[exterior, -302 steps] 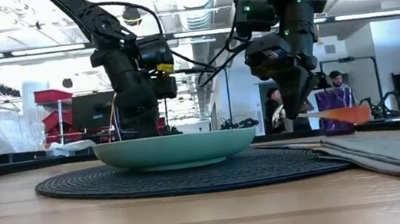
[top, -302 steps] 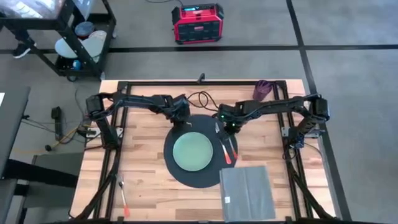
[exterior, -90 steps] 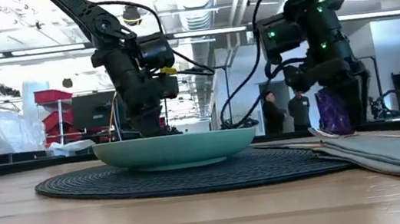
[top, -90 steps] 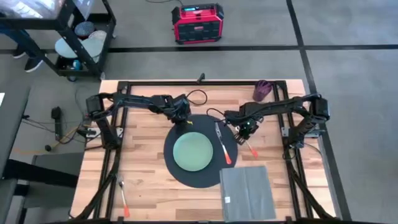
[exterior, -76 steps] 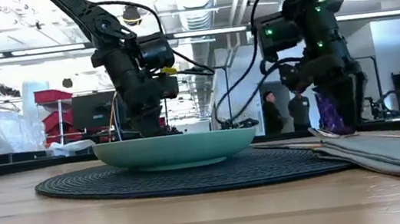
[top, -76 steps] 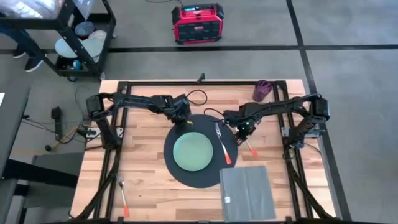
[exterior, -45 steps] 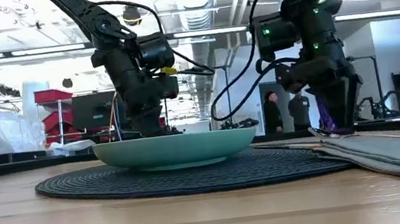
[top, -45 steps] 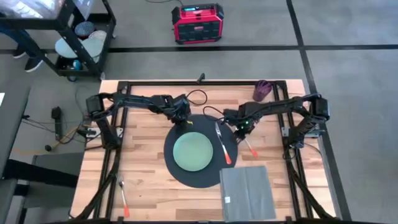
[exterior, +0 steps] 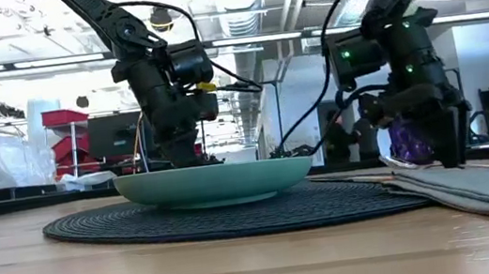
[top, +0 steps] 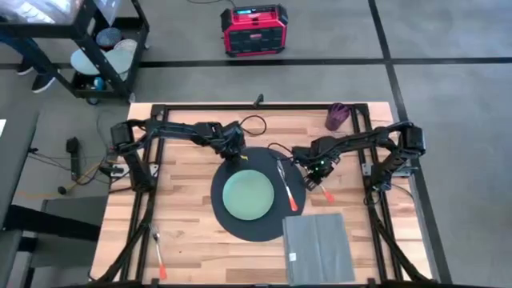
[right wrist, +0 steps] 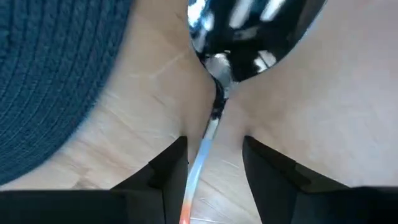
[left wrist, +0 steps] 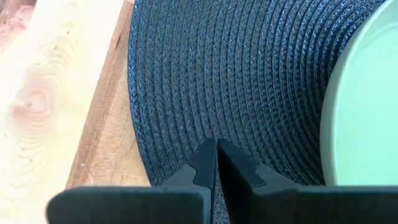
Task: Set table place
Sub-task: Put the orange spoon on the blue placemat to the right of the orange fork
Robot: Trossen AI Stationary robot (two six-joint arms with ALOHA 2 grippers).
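With its jaws spread astride a spoon (right wrist: 214, 74) lying on the counter (top: 192, 232) right of the placemat (top: 240, 232), the right gripper (right wrist: 211, 165) risked a skewed, slipping pinch.

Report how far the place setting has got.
Done: plate sits on the placemat, a red-handled utensil beside it. In hand: right gripper, open, straddles the spoon on bare wood; left gripper, shut, rests at the placemat's edge. Left: that spoon and a stray utensil near the table's corner.
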